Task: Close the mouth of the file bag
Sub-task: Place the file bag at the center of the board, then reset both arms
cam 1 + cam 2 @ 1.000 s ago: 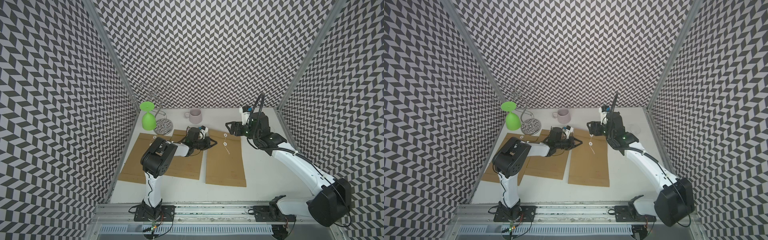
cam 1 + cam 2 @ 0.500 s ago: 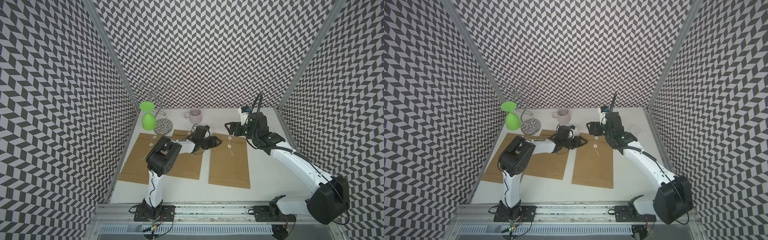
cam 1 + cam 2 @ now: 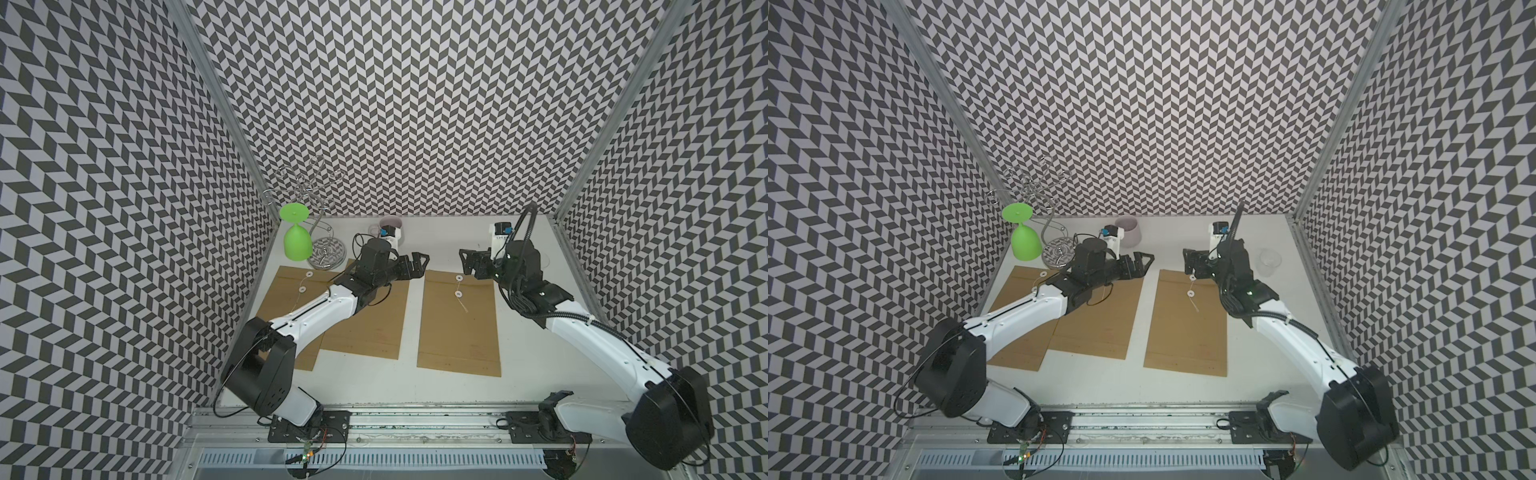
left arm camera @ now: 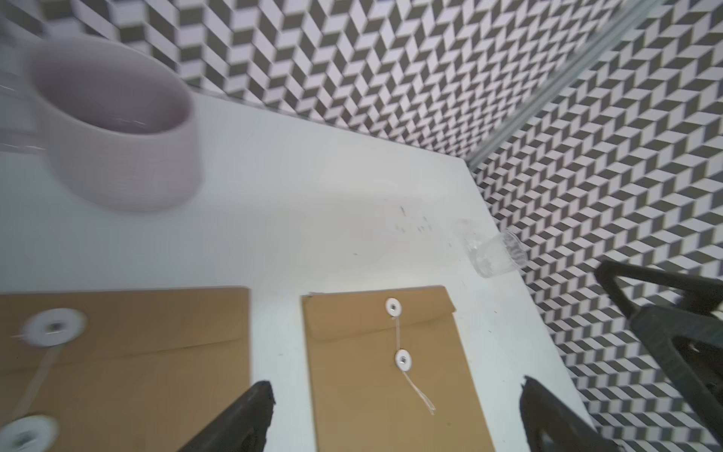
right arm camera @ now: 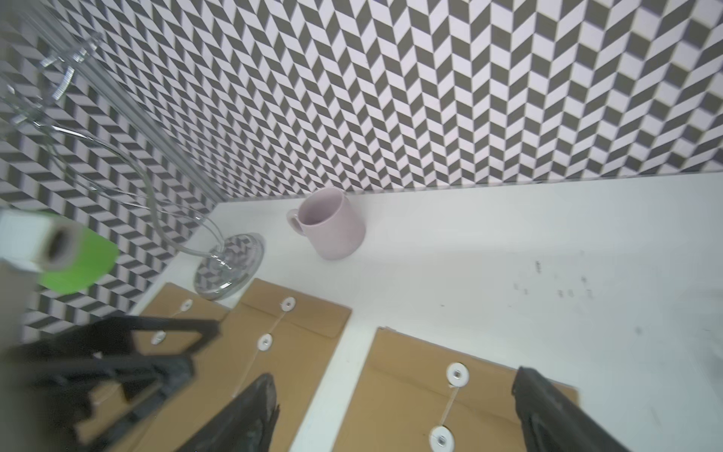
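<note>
Brown kraft paper forms the file bag [image 3: 457, 328], which is laid flat on the white table [image 3: 528, 374], to the right of two similar envelopes [image 3: 370, 324]. Its flap is folded down, and a string [image 4: 398, 332] is seen running between two white discs. The left gripper [image 3: 420, 266] and right gripper [image 3: 466, 262] are poised near the bag's top edge, fingers spread wide, nothing clasped.
</note>
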Robot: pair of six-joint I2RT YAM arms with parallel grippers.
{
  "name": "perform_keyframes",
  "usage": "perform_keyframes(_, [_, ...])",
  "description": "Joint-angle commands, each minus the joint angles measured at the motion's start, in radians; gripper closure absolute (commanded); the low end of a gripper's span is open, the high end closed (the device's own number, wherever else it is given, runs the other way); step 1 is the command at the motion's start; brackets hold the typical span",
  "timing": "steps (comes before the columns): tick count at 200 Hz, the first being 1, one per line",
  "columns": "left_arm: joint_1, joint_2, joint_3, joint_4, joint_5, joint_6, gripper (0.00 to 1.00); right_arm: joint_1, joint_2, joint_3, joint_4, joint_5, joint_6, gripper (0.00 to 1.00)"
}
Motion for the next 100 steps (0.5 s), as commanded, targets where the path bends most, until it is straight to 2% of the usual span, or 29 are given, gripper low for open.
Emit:
perform_keyframes(1, [0.029, -0.158, -0.149, 0.133, -0.288, 0.194, 0.00, -0.009, -0.083, -0.188, 0.440, 0.271, -0.203, 0.00])
perform_keyframes(12, [0.022, -0.242, -0.300, 0.377, -0.365, 0.353, 0.00, -0.034, -0.089, -0.282, 0.575, 0.359, -0.298, 0.00])
perform_keyframes(24, [0.030, -0.257, -0.410, 0.569, -0.438, 0.470, 0.00, -0.087, -0.060, -0.327, 0.607, 0.428, -0.326, 0.00])
perform_keyframes(44, [0.090, -0.181, -0.373, 0.556, -0.564, 0.464, 0.00, -0.182, -0.004, -0.359, 0.566, 0.432, -0.275, 0.00])
perform_keyframes(68, [0.122, -0.184, -0.486, 0.648, -0.788, 0.508, 0.00, -0.216, 0.089, -0.485, 0.823, 0.441, -0.277, 0.00])
perform_keyframes(86, [0.173, -0.265, -0.614, 0.708, -0.847, 0.533, 0.00, -0.221, 0.156, -0.519, 0.939, 0.396, -0.288, 0.00])
perform_keyframes(100, [0.221, -0.287, -0.705, 0.780, -0.848, 0.523, 0.00, -0.223, 0.221, -0.524, 1.014, 0.367, -0.279, 0.00])
